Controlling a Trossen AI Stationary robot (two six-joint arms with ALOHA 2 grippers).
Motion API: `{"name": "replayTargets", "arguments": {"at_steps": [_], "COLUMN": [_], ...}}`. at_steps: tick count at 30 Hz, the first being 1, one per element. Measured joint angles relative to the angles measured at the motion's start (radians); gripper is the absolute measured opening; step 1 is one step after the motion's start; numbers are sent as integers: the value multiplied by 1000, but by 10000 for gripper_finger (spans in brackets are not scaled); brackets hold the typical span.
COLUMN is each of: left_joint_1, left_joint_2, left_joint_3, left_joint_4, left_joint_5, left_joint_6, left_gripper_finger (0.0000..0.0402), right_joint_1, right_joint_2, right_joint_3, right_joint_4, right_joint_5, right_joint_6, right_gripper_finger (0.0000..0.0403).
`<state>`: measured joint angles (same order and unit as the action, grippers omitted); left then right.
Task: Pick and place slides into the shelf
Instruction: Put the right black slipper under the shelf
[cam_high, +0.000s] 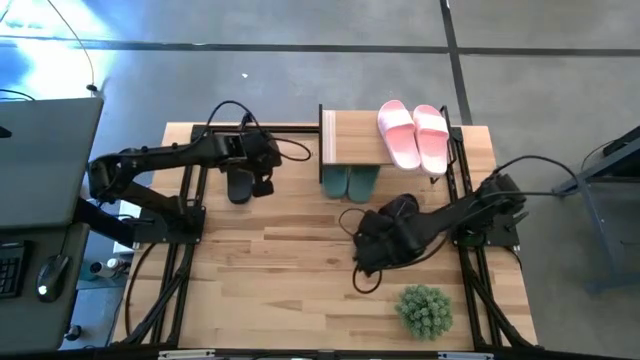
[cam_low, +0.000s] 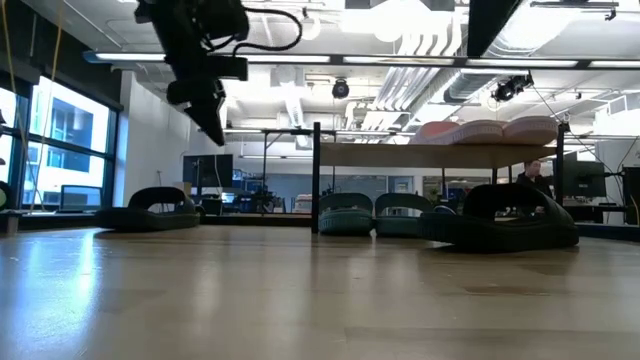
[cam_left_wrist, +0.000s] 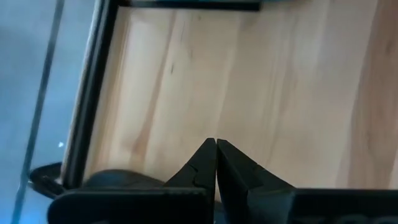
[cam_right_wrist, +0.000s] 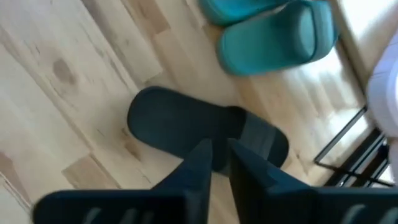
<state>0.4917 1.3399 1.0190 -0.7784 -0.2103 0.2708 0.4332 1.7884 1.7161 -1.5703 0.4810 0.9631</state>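
Slides at the shelf (cam_high: 355, 140): pink on top, green beneath, black on the tabletop (cam_high: 290, 260).

The pink pair (cam_high: 415, 135) lies on the shelf's wooden board, and the green pair (cam_high: 351, 182) sits side by side under it, toes poking out. One black slide (cam_high: 240, 184) lies to the shelf's left, below the left pincer (cam_high: 262, 185), which hangs above the tabletop with its fingers pressed together on nothing. The other black slide (cam_right_wrist: 205, 134) lies just before the green pair; the right pincer (cam_right_wrist: 219, 163) hovers over it, fingers a narrow gap apart. A green spiky plant (cam_high: 425, 310) stands nearby.
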Motion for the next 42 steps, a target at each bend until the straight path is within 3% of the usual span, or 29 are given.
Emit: {"name": "replayTargets", "arguments": {"at_steps": [5,11,21,27,42], "left_joint_1": [-1,-1,-1,-1,-1], "left_joint_2": [-41,-48,-48,-47,-46], "left_joint_3": [-60,-69,-69,-68,-68], "left_joint_4": [32,40,41,40,43], "left_joint_5": [13,30,131,159,159], "left_joint_6": [-14,-40,2,11,12], "left_gripper_finger": [3,3,3,3,3], "right_joint_1": [-8,-27,-102,-132,-139], "right_joint_2": [65,129,277,267,265], "right_joint_3": [-4,-4,-63,-241,-396], "right_joint_4": [-1,-2,1,-5,0], "right_joint_5": [-62,-6,-25,-72,-64], "right_joint_6": [34,155,102,152,185], "right_gripper_finger": [107,151,154,154,153]}}
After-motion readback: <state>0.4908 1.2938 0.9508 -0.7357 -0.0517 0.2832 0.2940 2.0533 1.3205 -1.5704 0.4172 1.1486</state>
